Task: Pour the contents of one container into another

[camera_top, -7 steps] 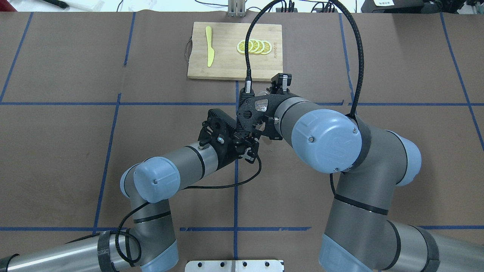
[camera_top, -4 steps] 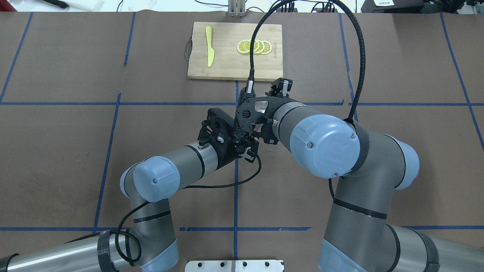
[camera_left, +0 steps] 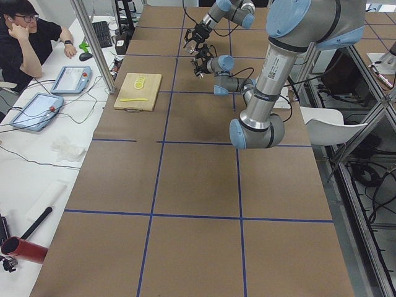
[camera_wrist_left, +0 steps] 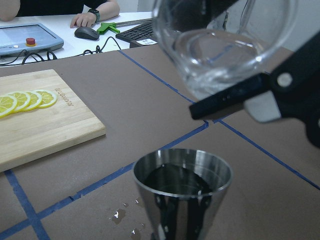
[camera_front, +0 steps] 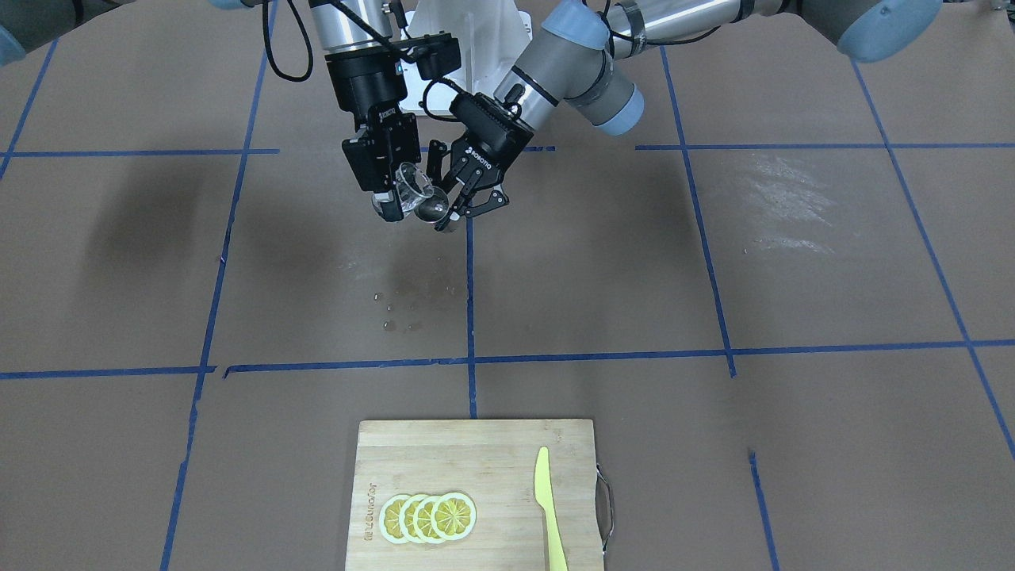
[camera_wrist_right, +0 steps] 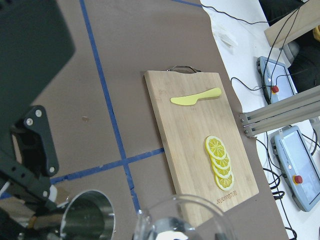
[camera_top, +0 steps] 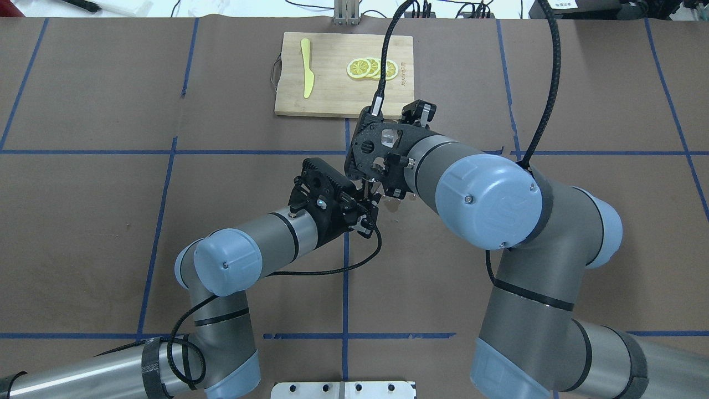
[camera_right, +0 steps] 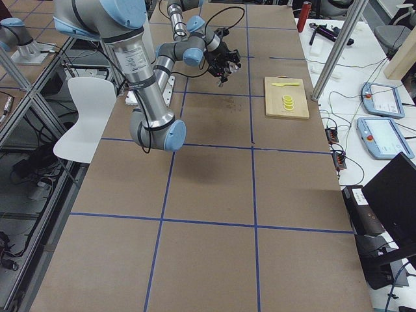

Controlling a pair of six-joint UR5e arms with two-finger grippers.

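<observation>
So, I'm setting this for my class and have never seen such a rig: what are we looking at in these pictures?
Two robot arms work at a brown table. Fixed cameras look from above, from the front and from each end; two more sit on the wrists. The right gripper holds a tilted clear glass cup above a silver jigger held by the left gripper. The jigger seems to hold liquid. A cutting board carries lemon slices and a yellow knife. Droplets wet the table.
</observation>
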